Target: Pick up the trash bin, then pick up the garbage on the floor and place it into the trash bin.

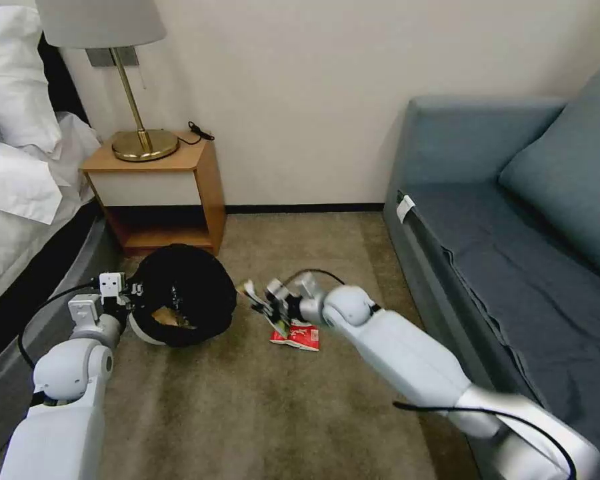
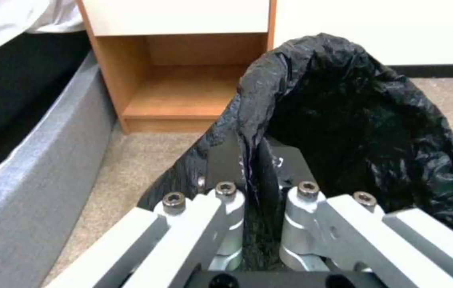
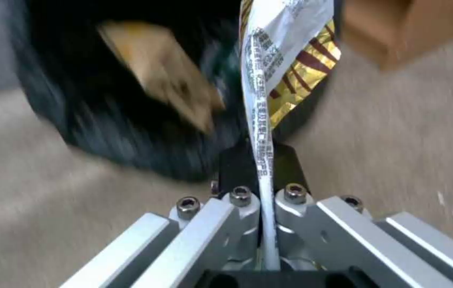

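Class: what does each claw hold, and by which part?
Left claw: the bin, by its bag-covered rim. Right claw: the wrapper, by one edge.

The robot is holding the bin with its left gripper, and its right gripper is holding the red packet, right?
Not quite. The right gripper holds the yellow-dark wrapper, as the right wrist view shows. The red packet lies on the carpet. The left gripper does hold the trash bin.
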You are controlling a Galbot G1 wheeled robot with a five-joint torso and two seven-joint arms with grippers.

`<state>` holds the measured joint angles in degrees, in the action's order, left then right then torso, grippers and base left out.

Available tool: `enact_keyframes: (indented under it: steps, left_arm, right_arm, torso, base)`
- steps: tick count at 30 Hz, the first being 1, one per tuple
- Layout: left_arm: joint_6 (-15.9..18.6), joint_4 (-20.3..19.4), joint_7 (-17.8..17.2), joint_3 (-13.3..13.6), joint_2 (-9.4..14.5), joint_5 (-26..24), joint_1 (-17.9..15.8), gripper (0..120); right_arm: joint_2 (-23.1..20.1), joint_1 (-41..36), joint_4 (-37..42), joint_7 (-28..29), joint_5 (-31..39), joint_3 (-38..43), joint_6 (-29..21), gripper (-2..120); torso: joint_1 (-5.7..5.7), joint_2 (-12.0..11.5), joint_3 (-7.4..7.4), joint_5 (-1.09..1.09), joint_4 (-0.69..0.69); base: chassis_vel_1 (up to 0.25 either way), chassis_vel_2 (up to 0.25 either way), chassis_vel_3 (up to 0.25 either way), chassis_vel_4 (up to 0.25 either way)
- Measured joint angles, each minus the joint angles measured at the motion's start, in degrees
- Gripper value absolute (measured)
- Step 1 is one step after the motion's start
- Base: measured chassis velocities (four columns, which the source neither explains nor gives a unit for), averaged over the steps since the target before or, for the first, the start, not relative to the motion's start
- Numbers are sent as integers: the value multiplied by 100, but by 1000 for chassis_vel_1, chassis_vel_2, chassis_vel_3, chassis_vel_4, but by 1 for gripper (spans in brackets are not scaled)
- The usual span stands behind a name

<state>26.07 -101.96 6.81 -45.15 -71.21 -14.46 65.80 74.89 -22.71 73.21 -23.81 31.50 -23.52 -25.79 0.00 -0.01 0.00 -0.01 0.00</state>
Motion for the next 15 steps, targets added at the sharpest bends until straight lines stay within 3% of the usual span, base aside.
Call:
enact_keyframes:
  steps: [15]
  left_arm:
    - [-346,-123,204,57,-133,43,67,4]
  right_arm:
    - [850,612,-926,412,630,-454,548,0]
  torso:
    - [0,0,0,0,0]
  base:
    - [0,0,0,0]
